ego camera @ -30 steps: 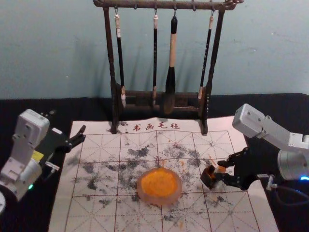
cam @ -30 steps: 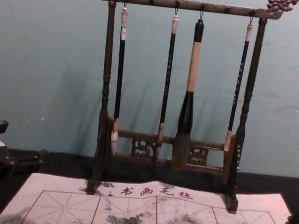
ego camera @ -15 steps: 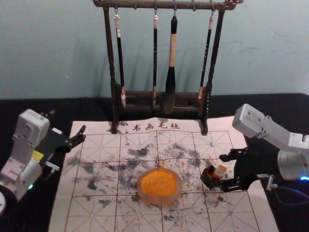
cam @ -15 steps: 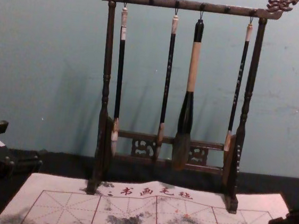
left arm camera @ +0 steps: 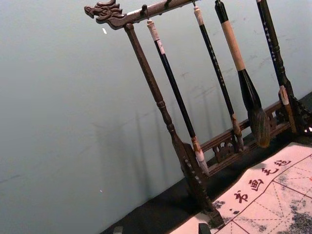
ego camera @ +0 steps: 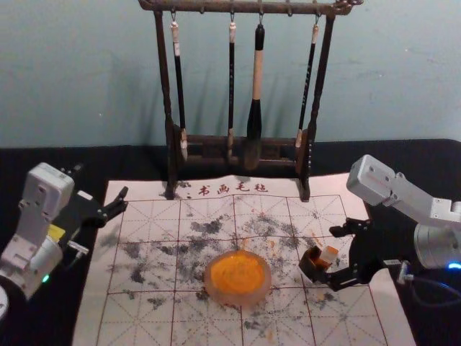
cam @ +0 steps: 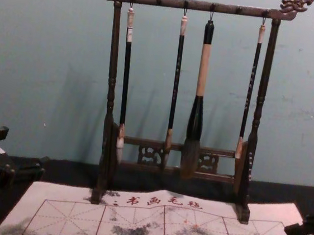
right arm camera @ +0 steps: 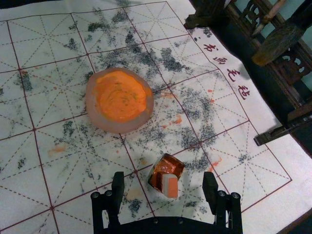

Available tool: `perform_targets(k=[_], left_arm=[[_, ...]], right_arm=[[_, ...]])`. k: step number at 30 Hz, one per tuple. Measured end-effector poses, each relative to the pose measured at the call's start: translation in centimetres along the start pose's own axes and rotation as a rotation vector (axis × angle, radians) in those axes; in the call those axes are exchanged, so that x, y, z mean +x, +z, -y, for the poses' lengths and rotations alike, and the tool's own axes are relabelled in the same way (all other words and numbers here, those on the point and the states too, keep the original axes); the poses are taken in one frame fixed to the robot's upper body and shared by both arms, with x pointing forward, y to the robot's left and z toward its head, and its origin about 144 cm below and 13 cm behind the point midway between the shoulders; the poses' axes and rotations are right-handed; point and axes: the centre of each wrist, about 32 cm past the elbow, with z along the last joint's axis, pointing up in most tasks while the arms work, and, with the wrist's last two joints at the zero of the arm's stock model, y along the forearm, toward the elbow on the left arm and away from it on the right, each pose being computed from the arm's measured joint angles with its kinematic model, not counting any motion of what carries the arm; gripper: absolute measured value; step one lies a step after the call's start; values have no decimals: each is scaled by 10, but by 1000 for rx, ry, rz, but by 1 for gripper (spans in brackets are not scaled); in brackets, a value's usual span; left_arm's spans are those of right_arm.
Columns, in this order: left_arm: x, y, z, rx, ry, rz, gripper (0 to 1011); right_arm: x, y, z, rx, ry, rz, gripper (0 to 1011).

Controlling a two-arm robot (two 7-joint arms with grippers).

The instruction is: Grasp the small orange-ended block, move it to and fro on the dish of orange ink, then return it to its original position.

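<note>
My right gripper [ego camera: 344,252] stands open at the mat's right part, its fingers apart on either side of the small block [ego camera: 328,256]. The block leans in a dark brown holder [ego camera: 311,262]. In the right wrist view, my right gripper [right arm camera: 163,187] has the orange-ended block [right arm camera: 170,185] and the shiny brown holder [right arm camera: 165,165] between its spread fingertips, touching neither. The dish of orange ink [ego camera: 238,277] lies on the mat, left of the holder. My left gripper [ego camera: 115,205] is parked open over the mat's left edge; its fingertips [left arm camera: 204,228] show in the left wrist view.
A dark wooden rack [ego camera: 171,108] with several hanging brushes stands at the mat's far edge. The white gridded mat [ego camera: 148,210], spotted with black and orange ink, lies on a black table [ego camera: 425,162], with a wall behind.
My right gripper has opened and let go of the block, which now leans in the holder; its fingers have spread apart. The left arm has stayed still.
</note>
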Motion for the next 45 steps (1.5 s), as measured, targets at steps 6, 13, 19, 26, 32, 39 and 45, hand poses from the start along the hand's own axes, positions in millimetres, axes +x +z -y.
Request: perform_targets(k=[6, 13, 19, 26, 32, 39, 45], left_arm=[[0, 0, 0, 0, 0, 0, 1001], [0, 0, 0, 0, 0, 0, 1001], [0, 0, 0, 0, 0, 0, 1001], [0, 0, 0, 0, 0, 0, 1001], [0, 0, 0, 0, 0, 0, 1001], [0, 0, 0, 0, 0, 0, 1001], [0, 0, 0, 0, 0, 0, 1001]], right_arm=[[-1, 0, 1, 15, -25, -3, 1000], [-7, -3, 11, 115, -166, 5, 1000], [-16, -13, 23, 209, -359, -22, 1000], [-41, -45, 12, 258, -610, -75, 1000], [-73, -79, -20, 250, -793, -96, 1000], [-90, -97, -40, 221, -860, -79, 1000], [-92, -103, -46, 206, -866, -94, 1000]])
